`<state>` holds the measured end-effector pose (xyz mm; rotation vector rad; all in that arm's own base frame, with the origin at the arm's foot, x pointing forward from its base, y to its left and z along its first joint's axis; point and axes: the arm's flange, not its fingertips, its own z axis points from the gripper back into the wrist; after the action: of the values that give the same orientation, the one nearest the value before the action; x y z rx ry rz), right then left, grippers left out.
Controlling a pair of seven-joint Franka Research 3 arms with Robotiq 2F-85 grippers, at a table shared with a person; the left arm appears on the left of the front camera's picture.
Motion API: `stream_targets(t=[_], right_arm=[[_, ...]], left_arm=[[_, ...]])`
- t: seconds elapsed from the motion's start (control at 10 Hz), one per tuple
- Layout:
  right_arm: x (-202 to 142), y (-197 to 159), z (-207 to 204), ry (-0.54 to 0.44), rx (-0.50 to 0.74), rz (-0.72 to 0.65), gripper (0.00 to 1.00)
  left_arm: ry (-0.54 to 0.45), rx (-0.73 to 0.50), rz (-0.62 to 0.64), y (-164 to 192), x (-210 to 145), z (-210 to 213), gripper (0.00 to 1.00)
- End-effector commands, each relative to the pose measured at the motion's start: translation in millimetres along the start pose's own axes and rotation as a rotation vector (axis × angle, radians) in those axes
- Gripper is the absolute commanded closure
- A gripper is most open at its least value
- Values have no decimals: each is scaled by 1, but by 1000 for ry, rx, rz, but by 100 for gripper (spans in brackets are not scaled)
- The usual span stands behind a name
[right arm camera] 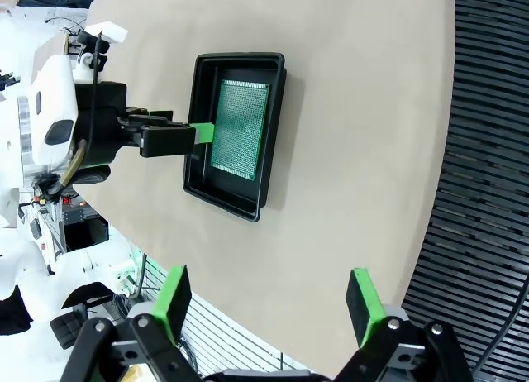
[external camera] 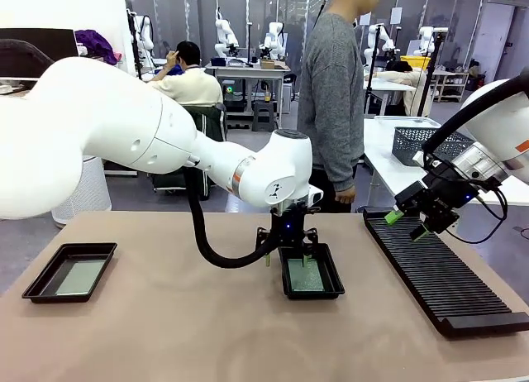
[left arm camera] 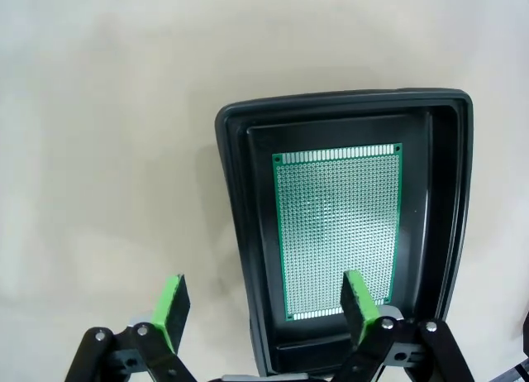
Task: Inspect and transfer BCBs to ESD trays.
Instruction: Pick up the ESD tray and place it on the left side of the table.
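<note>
1. Front view: the left gripper (external camera: pixel 291 243) hangs straight down from a long reach across the bench (external camera: pixel 198 332), just over the near tray (external camera: pixel 311 276), where a board (external camera: pixel 305 276) lies flat on the floor. The jaws stand apart with nothing between them. Far off toward that arm's base side sits the second tray (external camera: pixel 69 271) with another board (external camera: pixel 80 277) in it. The right gripper (external camera: pixel 406 225) hovers tilted over the ribbed rack (external camera: pixel 438 274), also spread and empty. A person (external camera: pixel 331 101) stands beyond the bench.

2. Left wrist view: the left gripper (left arm camera: pixel 260 303) looks down the tray wall. One of its fingers (left arm camera: pixel 170 309) is outside the rim over bare bench, the other above the board's (left arm camera: pixel 339 229) near short end. The board lies flat inside the tray (left arm camera: pixel 235 233), edges close to the walls. It looks thin, stiff and light, probably brittle at the corners and slick on its faces; my judgement is that an edge pinch at a short end suits best, as the rim leaves little room along the sides.

3. Right wrist view: the right gripper (right arm camera: pixel 269 299) is wide apart, holding nothing, well away from the tray (right arm camera: pixel 235 134) and board (right arm camera: pixel 240 130), with the rack (right arm camera: pixel 488 192) beside it.
</note>
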<state>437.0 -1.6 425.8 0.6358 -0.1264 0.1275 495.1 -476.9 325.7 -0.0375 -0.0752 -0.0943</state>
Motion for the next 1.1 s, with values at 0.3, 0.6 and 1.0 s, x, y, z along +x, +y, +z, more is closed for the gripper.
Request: stream_targets(t=[0.3,0.6,1.0], right_arm=[[-1,1,0,-1,-9,-6,0],[-1,1,0,-1,-9,-6,0],[-1,1,0,-1,-9,-6,0]], left_arm=[[3,-37,2,8,-2,-3,18],[10,-50,8,10,-2,-6,30],[15,-53,14,12,-3,-6,48]])
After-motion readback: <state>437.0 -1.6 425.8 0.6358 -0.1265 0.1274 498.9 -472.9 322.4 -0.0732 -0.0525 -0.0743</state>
